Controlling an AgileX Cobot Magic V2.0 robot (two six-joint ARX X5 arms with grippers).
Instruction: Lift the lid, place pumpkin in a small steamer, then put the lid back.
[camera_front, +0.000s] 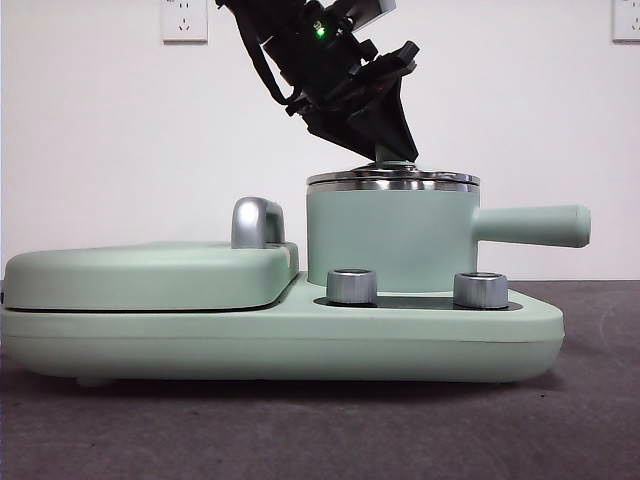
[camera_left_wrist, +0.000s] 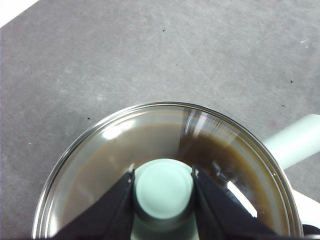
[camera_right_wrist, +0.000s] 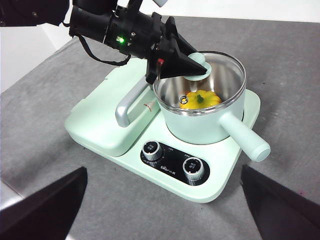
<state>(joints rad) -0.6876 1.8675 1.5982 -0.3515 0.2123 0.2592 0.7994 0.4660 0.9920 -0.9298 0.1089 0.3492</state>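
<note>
left gripper (camera_left_wrist: 163, 186): jaws closed in on the mint knob (camera_left_wrist: 163, 184) of the lid (camera_left_wrist: 150, 130), one jaw on each side, both touching it. Narrow gap, knob fills it.
approach: arm comes down tilted from above; in the front view the jaw tips (camera_front: 385, 150) converge right over the pot's centre.
lid: sits on the rim of the small steamer (camera_front: 390, 240), looks level and seated all round in the front view. Can't rule out a hairline gap on the far side.
key relation: knob directly between the jaws, lid centred on the pot, so release is a straight opening and a lift straight up. No side offset visible.
pumpkin (camera_right_wrist: 200, 99): inside the steamer, on the bottom, seen through the glass in the right wrist view; stem up.
steamer handle (camera_front: 530, 226): long axis points sideways off the pot, away from the flat cover (camera_front: 150, 272) with the chrome handle; clear of the gripper.
base (camera_front: 280, 340): pot stands in its recess behind the two silver dials (camera_right_wrist: 172, 160).
right gripper (camera_right_wrist: 160, 210): wide open, holding nothing, well apart from the pot, waiting.
stage (judgement): lid is back on, only let-go and retreat remain.
risk (judgement): tilted jaws may drag the knob and skew the lid as they open.
</note>
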